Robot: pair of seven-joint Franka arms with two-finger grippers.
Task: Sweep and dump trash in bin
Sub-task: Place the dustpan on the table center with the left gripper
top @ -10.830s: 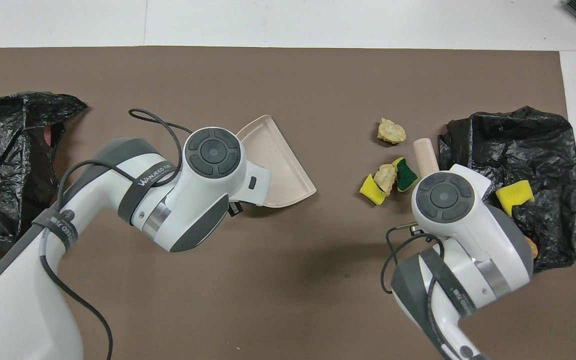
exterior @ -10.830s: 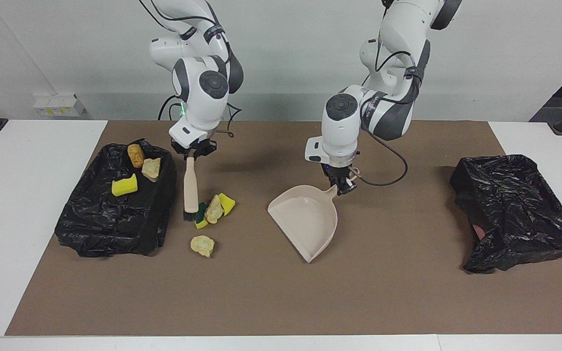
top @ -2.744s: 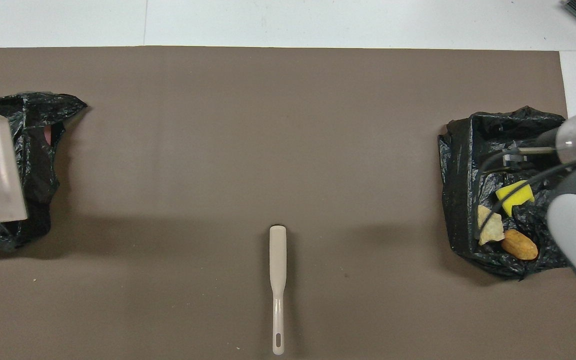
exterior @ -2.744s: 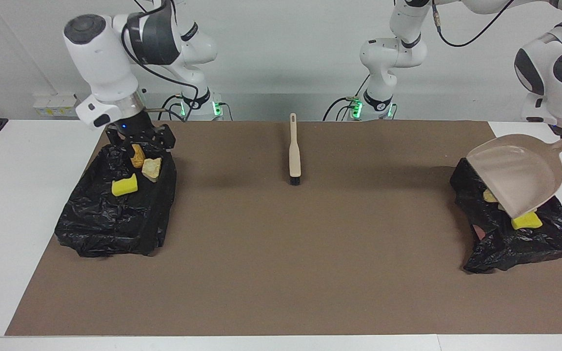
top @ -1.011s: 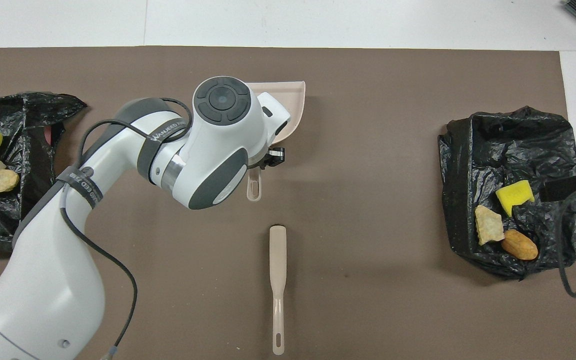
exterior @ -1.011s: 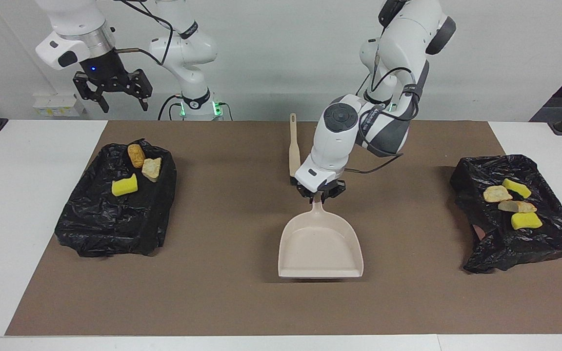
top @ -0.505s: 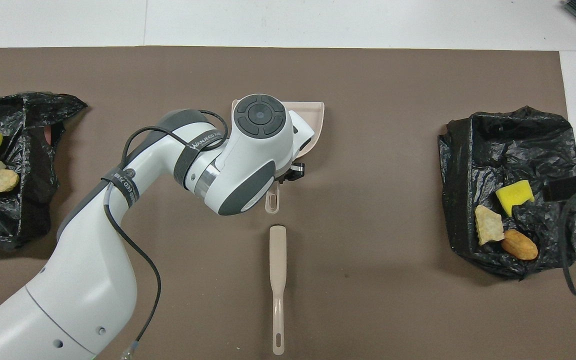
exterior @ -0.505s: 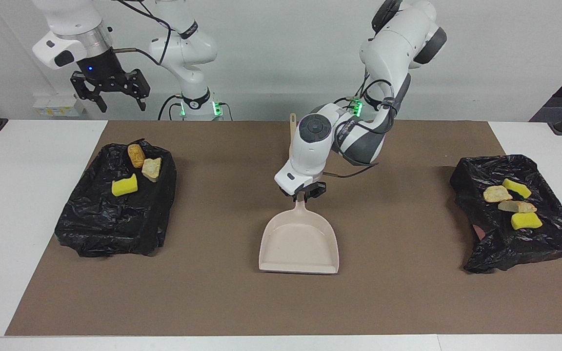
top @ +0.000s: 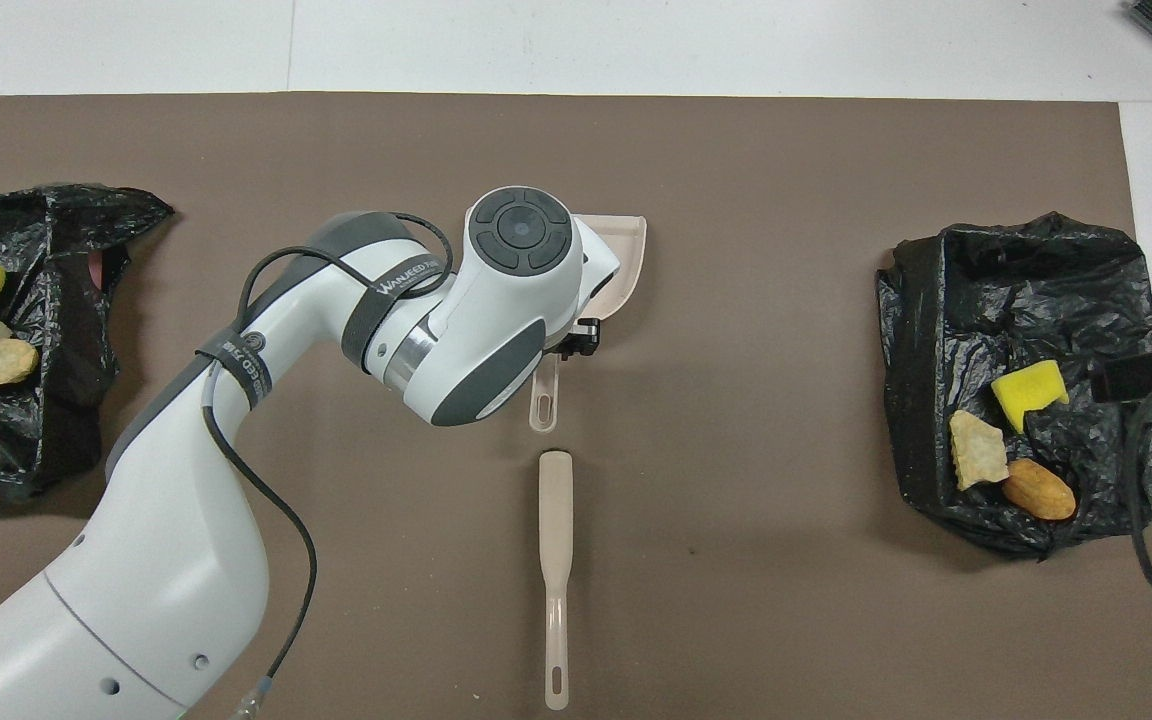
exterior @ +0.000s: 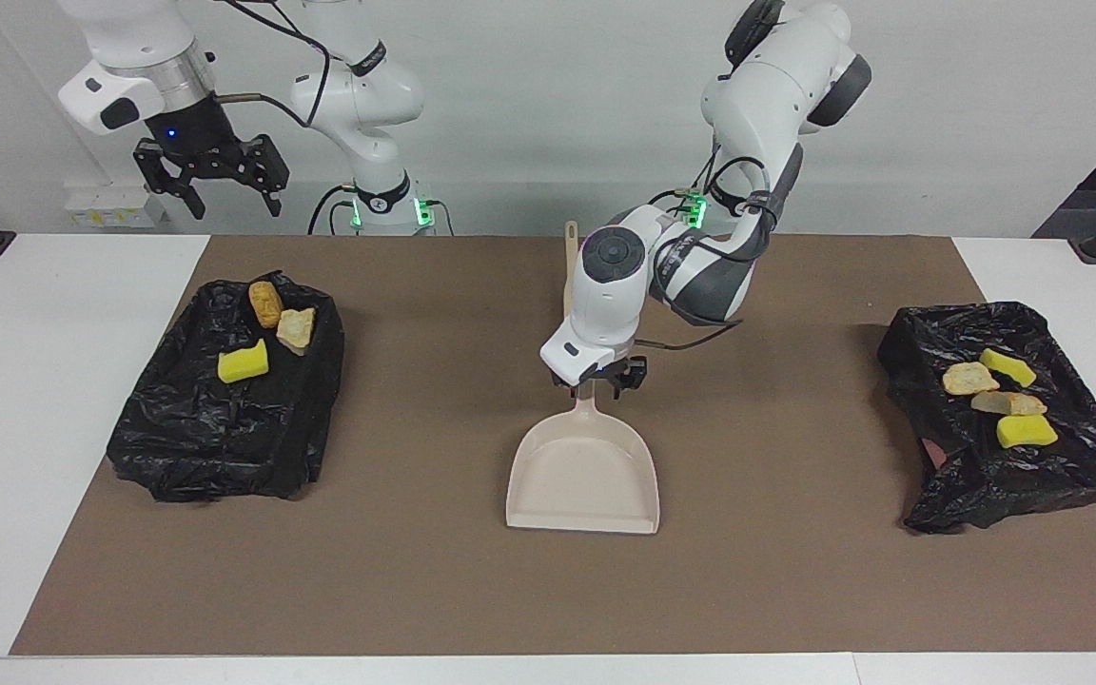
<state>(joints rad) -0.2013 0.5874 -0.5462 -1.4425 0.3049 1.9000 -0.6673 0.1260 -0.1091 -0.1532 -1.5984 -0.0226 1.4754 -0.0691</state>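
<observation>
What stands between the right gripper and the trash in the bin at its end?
Nothing visible. The right gripper hangs open above that bin, and the trash lies uncovered on its black liner.

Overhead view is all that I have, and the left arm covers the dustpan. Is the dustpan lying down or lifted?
Observer: The dustpan lies flat on the brown mat, with the left gripper at its handle.
Operator: Is it loaded?
Observer: No, its pan is empty.
Operator: I see only a dark tip of the right gripper. Where is it?
Observer: The right gripper is open, holds nothing, and hangs high over the bin at the right arm's end; that arm waits.
</observation>
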